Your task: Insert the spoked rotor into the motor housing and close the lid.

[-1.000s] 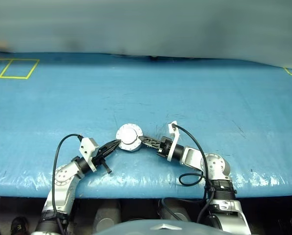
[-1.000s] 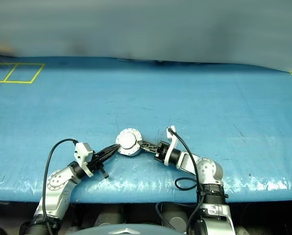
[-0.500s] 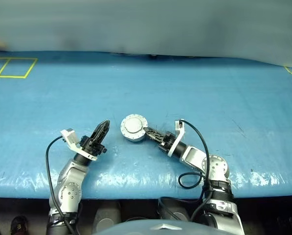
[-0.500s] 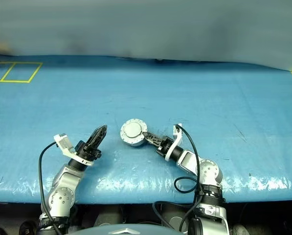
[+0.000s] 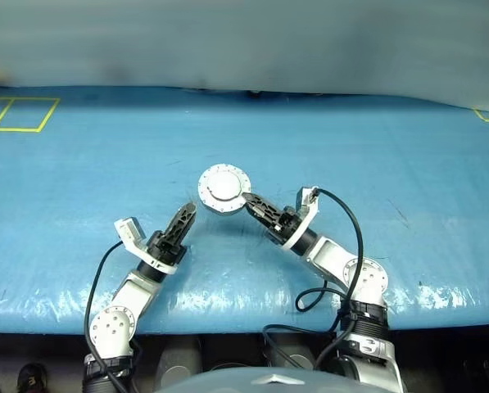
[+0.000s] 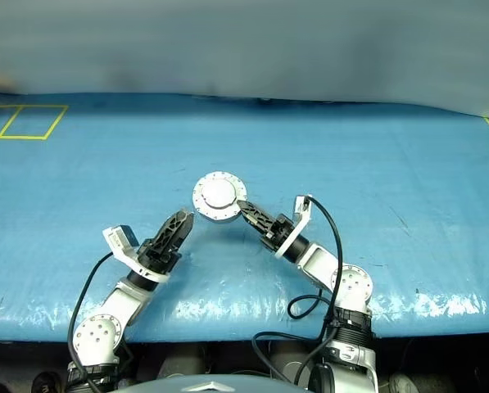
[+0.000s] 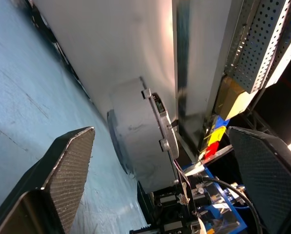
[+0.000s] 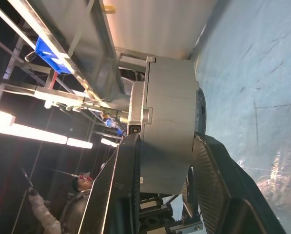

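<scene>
- The motor housing, a round grey puck, is clamped edgewise by the right gripper and carried above the blue table cover, near the middle of the table.
- The lid is down on the housing; its plain pale outer face points toward the head camera, with small tabs spaced around the rim.
- In the right wrist view, the two black fingers press on opposite flat faces of the grey shell. This gripper is grasping the housing.
- The left gripper sits to the robot's left of the housing and nearer the table's front edge, apart from it and touching nothing.
- In the left wrist view, the left fingers stand spread wide, with the housing visible between and beyond them. This gripper is released.
- Yellow tape lines mark the cover at the far left corner.
- The rotor cannot be made out; the closed shell hides its interior.
</scene>
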